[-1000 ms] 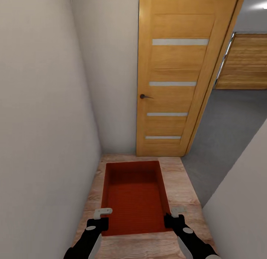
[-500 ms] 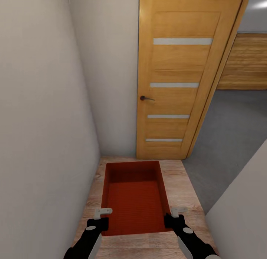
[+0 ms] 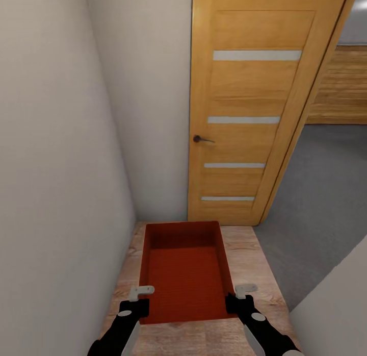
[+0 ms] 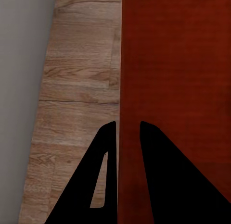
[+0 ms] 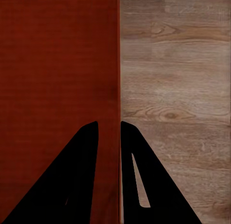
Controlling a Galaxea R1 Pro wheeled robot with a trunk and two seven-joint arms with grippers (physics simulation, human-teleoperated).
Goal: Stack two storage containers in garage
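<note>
Head view: left end effector, right end effector pinch storage container walls.

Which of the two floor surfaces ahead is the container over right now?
The light wood-plank floor: the storage container, gripped by both grippers, hangs over it. The grey concrete floor lies beyond the open wooden door, ahead right.

The bin sits at lower centre over the plank floor. The door stands above it; a wall fills the left, and the concrete floor lies right.
</note>
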